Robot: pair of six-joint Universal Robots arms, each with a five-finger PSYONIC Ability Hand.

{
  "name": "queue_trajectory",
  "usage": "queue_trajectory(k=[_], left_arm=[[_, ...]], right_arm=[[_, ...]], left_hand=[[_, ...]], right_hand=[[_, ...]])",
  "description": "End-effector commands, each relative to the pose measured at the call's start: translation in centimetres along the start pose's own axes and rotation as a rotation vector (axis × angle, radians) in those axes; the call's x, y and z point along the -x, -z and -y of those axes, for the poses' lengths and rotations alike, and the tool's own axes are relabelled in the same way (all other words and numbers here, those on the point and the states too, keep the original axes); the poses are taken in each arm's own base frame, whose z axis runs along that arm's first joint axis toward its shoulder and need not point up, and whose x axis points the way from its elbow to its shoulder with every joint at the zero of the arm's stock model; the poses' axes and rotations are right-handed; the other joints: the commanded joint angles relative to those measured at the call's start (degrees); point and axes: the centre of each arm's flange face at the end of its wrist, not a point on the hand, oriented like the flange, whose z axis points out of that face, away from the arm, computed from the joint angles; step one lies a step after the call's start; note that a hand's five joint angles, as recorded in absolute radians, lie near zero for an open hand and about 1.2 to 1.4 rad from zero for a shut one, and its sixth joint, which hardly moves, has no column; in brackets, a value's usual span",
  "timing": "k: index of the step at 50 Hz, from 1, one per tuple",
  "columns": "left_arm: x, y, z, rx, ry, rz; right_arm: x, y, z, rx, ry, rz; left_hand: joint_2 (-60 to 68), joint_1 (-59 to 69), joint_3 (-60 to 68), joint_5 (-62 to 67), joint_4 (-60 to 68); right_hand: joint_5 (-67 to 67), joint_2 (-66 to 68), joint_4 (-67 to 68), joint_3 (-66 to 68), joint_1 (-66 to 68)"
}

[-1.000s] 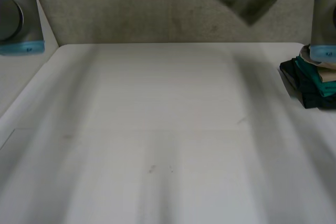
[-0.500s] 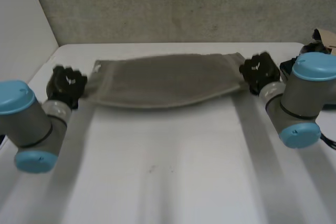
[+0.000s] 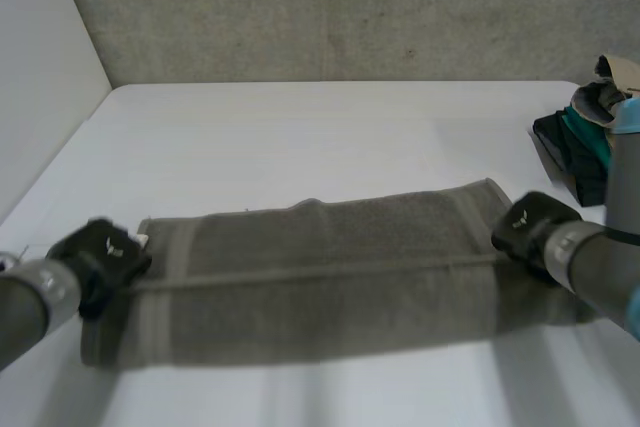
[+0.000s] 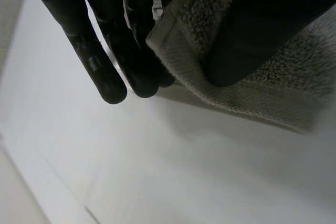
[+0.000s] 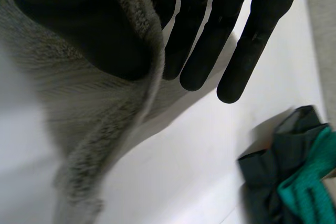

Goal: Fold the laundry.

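Now, head view: the left hand (image 3: 100,259) is holding one short end of the towel (image 3: 320,267), and the right hand (image 3: 528,227) is holding the other end. The towel is stretching out long between them over the near part of the white tabletop (image 3: 300,137). I cannot tell how much of it is resting on the tabletop. A pile of clothes (image 3: 585,142) is sitting off at the right side, apart from the towel.
Left wrist view: the thumb (image 4: 252,35) is pressing a towel corner against the straight fingers (image 4: 102,66), so this hand is pinching the towel. The corner is hanging just above the tabletop.
Right wrist view: this hand is pinching its end the same way, thumb on one side and long fingers on the other. The pile of clothes is lying past the fingertips.
Step in hand: I think the hands are laying the towel down flat for a fold.
Doing it well: both hands should be going down together at the same height and pulling gently apart, so no wrinkles are forming and the edges are lining up.
Look and feel: the towel is grey-brown, thick and fuzzy, a long rectangle with a neat hem. It is looking soft and floppy. The tabletop is looking smooth and hard.
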Motion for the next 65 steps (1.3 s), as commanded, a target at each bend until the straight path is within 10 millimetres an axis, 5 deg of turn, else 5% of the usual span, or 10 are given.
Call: queue_trajectory(k=[1,11,21,22,24,25,34,42,50,65], left_arm=[[2.8,-6.7,2.3,-0.046,0.013,0.212],[2.4,-11.6,2.8,0.003,0.009,0.257],[1.8,-11.7,2.4,0.066,0.031,0.289],[1.8,-11.6,2.4,0.065,0.032,0.288],[2.1,-11.6,2.8,0.044,0.068,0.299],[2.2,-11.6,3.0,0.021,0.103,0.300],[6.0,-9.9,6.4,-0.211,0.317,0.418],[7.4,-7.6,6.9,-0.256,0.351,0.464],[4.7,-6.5,6.0,-0.258,0.335,0.364],[2.9,-6.5,5.8,-0.255,0.324,0.313]], right_arm=[[-1.7,-6.3,1.2,-0.084,-0.012,-0.167],[-2.7,-11.5,4.6,-0.361,0.028,-0.375],[-0.7,-15.1,5.3,-0.504,0.062,-0.322],[-0.6,-15.3,5.2,-0.502,0.061,-0.321],[-1.1,-15.6,5.1,-0.478,0.046,-0.351],[-1.2,-15.6,5.0,-0.466,0.037,-0.361],[-6.1,-11.4,5.2,-0.407,-0.237,-0.476],[-6.3,-6.5,2.5,-0.293,-0.405,-0.281],[-4.1,-6.6,-2.4,-0.163,-0.517,-0.056],[-2.5,-9.6,-4.6,-0.198,-0.525,-0.020]], left_hand=[[11.37,15.32,11.57,13.12,11.17],[11.37,15.32,11.57,13.12,11.17],[11.37,15.32,11.57,13.12,11.17],[11.37,15.32,11.57,13.12,11.17],[-5.10,-1.15,-4.89,-3.34,-5.29],[-58.63,-54.68,-58.43,-56.88,-58.83],[-58.63,-54.68,-58.43,-56.88,-58.83],[-58.63,-54.68,-58.43,-56.88,-58.83],[-58.63,-54.68,-58.43,-56.88,-58.83],[-58.63,-54.68,-58.43,-56.88,-58.83]], right_hand=[[10.68,12.76,11.20,11.64,15.58],[10.68,12.76,11.20,11.64,15.58],[10.68,12.76,11.20,11.64,15.58],[-0.08,2.00,0.44,0.87,4.81],[-59.32,-57.24,-58.80,-58.36,-54.42],[-59.32,-57.24,-58.80,-58.36,-54.42],[-59.32,-57.24,-58.80,-58.36,-54.42],[-59.32,-57.24,-58.80,-58.36,-54.42],[-51.85,-49.77,-51.33,-50.89,-46.95],[-26.79,-24.71,-26.27,-25.83,-21.89]])
